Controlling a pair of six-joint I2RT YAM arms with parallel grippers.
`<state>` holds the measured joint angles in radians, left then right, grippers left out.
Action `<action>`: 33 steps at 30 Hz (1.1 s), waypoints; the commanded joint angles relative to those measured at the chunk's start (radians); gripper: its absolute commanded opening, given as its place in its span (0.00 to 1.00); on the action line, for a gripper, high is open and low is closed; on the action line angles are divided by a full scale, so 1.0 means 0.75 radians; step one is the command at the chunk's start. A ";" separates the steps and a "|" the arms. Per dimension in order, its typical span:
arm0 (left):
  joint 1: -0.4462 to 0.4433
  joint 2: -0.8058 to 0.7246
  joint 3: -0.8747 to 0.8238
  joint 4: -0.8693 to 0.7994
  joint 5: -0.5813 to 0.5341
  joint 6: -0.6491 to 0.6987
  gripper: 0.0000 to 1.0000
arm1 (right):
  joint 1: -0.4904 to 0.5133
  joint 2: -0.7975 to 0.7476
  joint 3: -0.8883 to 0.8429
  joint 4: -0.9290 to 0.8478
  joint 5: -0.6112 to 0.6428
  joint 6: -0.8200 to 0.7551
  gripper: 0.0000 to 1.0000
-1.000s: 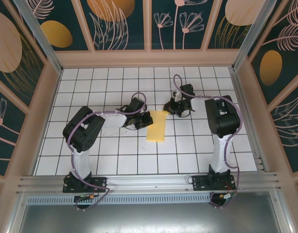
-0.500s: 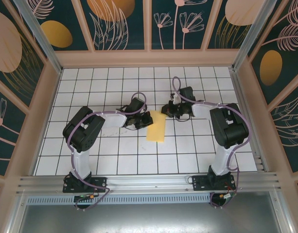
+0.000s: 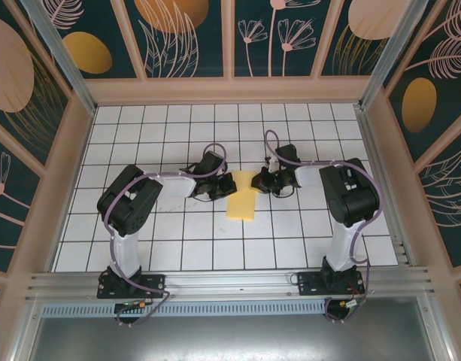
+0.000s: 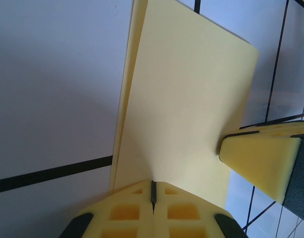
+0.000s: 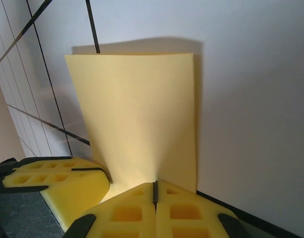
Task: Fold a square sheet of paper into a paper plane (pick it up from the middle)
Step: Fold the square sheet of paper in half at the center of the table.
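Observation:
The square sheet of paper (image 3: 243,199) lies folded in half on the white grid table, a pale-yellow upright rectangle. My left gripper (image 3: 232,184) is shut, its joined tips pressed onto the paper's far left part. My right gripper (image 3: 255,183) is shut too, its tips on the far right part, facing the left one. In the left wrist view the closed tips (image 4: 152,182) rest on the paper (image 4: 186,99), whose two layers show along the left edge, and the right gripper's fingers (image 4: 263,158) touch its right side. In the right wrist view the shut tips (image 5: 154,182) sit on the paper (image 5: 137,114) beside the left gripper's fingers (image 5: 62,178).
The table (image 3: 177,241) is a white tiled surface with black grid lines, walled by patterned panels at the back and sides. An aluminium rail (image 3: 230,282) runs along the near edge where both arm bases are bolted.
My right gripper has swung toward me, from just off the paper's far right corner onto the paper. The left gripper and the paper have stayed put.

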<state>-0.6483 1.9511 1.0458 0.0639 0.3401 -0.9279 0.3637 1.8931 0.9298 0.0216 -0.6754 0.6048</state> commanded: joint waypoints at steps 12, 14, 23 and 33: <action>-0.006 0.001 -0.049 -0.105 -0.044 0.011 0.00 | 0.061 -0.161 -0.279 0.140 -0.072 0.044 0.04; -0.005 0.004 -0.045 -0.104 -0.038 0.012 0.00 | 0.067 -0.165 -0.299 0.129 -0.059 0.039 0.04; -0.006 0.003 -0.040 -0.114 -0.040 0.010 0.00 | 0.098 -0.348 -0.292 0.037 -0.054 0.011 0.05; -0.007 -0.009 -0.045 -0.116 -0.044 0.007 0.00 | 0.207 -0.305 -0.442 0.168 -0.067 0.093 0.05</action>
<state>-0.6483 1.9484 1.0405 0.0711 0.3401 -0.9279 0.5095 1.6474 0.6441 0.1123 -0.7090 0.6468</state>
